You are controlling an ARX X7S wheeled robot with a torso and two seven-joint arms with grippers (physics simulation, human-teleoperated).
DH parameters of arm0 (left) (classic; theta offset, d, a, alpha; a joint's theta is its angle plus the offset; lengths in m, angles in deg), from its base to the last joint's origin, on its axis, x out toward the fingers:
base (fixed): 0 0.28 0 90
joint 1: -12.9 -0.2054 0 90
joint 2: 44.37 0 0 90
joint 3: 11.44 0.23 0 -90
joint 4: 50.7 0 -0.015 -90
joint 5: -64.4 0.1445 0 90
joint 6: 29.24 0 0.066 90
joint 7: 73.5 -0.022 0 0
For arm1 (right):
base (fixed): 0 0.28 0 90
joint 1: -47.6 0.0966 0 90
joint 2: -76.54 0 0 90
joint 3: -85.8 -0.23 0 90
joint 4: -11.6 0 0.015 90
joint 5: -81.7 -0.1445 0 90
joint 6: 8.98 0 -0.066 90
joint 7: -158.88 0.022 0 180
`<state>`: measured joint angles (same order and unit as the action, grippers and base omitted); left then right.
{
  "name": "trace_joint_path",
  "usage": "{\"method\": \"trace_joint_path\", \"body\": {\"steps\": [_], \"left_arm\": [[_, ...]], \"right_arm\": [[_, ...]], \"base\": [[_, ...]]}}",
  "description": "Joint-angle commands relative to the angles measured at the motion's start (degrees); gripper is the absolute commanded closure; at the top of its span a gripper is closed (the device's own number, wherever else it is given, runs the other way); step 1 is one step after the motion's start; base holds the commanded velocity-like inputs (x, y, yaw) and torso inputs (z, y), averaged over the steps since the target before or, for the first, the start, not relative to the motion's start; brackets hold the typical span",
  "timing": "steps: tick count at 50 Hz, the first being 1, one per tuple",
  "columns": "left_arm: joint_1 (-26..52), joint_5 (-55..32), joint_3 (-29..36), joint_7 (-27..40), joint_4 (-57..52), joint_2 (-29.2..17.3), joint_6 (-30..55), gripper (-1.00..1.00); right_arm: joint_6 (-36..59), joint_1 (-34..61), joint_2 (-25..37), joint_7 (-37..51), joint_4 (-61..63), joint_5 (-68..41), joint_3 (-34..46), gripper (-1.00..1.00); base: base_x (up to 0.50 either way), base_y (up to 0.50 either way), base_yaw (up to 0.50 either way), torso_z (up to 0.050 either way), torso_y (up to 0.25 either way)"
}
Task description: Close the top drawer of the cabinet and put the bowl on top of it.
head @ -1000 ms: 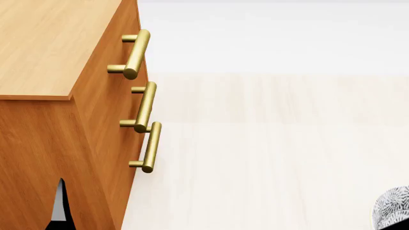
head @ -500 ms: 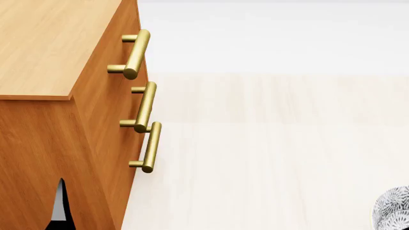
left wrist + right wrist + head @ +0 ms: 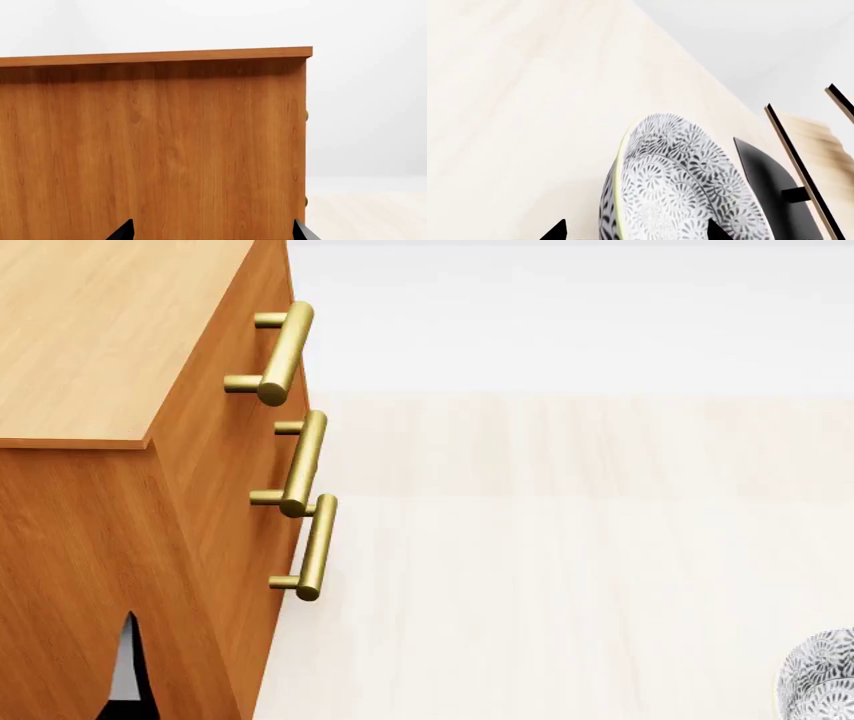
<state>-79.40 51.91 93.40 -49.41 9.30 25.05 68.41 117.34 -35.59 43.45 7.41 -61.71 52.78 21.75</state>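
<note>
The orange-brown cabinet [image 3: 94, 350] fills the left of the head view, with its flat top bare. The top drawer [image 3: 262, 300] carries the uppermost brass handle [image 3: 283, 348], and its front looks level with the two drawer fronts below. The patterned white bowl [image 3: 821, 675] sits on the floor at the lower right edge. In the right wrist view my right gripper [image 3: 635, 231] is open, its fingertips [image 3: 557, 231] straddling the wall of the bowl [image 3: 680, 185], one outside and one inside. My left gripper [image 3: 213, 231] is open and faces the side panel of the cabinet [image 3: 167, 150]. Only one of its fingertips [image 3: 127, 670] shows in the head view.
Pale wood floor [image 3: 561, 540] stretches from the cabinet to the bowl. Just beyond the bowl, the right wrist view shows a shelf with thin pale boards [image 3: 800, 165] on a dark base [image 3: 770, 200]. The two lower drawer handles [image 3: 304, 465] stick out from the cabinet front.
</note>
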Motion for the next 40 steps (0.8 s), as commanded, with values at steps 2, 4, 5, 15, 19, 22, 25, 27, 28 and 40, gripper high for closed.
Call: {"method": "trace_joint_path", "body": {"steps": [2, 4, 5, 15, 19, 22, 25, 27, 28, 40], "left_arm": [[0.1, 0.0, 0.2, 0.2, 0.2, -0.1, -0.1, -1.0], [0.1, 0.2, 0.4, 0.2, 0.4, -0.1, -0.3, -1.0], [0.1, 0.2, 0.4, 0.2, 0.3, -0.1, -0.2, -1.0], [0.2, 0.1, 0.6, 0.4, 0.2, -0.2, -0.1, -1.0], [0.1, 0.2, 0.6, 0.5, 0.2, -0.3, -0.3, -1.0], [0.1, 0.2, 0.7, 0.5, 0.4, -0.3, -0.4, -1.0], [0.1, 0.1, 0.7, 0.5, 0.5, -0.3, -0.4, -1.0], [0.1, 0.1, 0.7, 0.5, 0.3, -0.3, -0.3, -1.0], [0.1, 0.1, 0.7, 0.6, 0.2, -0.4, -0.2, -1.0], [0.1, -0.1, 0.9, 0.8, -0.2, -0.6, 0.0, -1.0]], "right_arm": [[-0.9, -0.5, -0.3, -0.1, -0.9, 0.2, 0.0, -1.0], [-1.3, -0.9, -0.4, 0.0, -1.0, 0.2, -0.1, -1.0], [-1.5, -1.0, -0.4, -0.1, -1.2, 0.1, -0.1, -1.0], [-2.1, -1.4, -0.5, -0.1, -1.7, 0.0, -0.4, -1.0], [-2.4, -1.6, -0.6, -0.1, -1.9, 0.1, -0.4, -1.0], [-2.5, -1.5, -0.7, -0.2, -2.2, 0.2, -0.3, -1.0], [-2.6, -1.6, -0.7, -0.2, -2.3, 0.3, -0.3, -1.0], [-2.6, -1.6, -0.7, -0.2, -2.3, 0.3, -0.3, -1.0], [-2.6, -1.6, -0.7, -0.3, -2.3, 0.2, -0.3, -1.0], [-3.2, -1.9, -1.0, -0.5, -3.0, 0.3, -0.2, -1.0]], "base": [[0.0, 0.0, 0.0, 0.0, 0.0], [0.0, 0.0, 0.0, 0.0, 0.0], [0.0, 0.0, 0.0, 0.0, 0.0], [0.0, 0.0, 0.0, 0.0, 0.0], [0.0, 0.0, 0.0, 0.0, 0.0], [0.0, 0.0, 0.0, 0.0, 0.0], [0.0, 0.0, 0.0, 0.0, 0.0], [0.0, 0.0, 0.0, 0.0, 0.0], [0.0, 0.0, 0.0, 0.0, 0.0], [0.0, 0.0, 0.0, 0.0, 0.0]]}}
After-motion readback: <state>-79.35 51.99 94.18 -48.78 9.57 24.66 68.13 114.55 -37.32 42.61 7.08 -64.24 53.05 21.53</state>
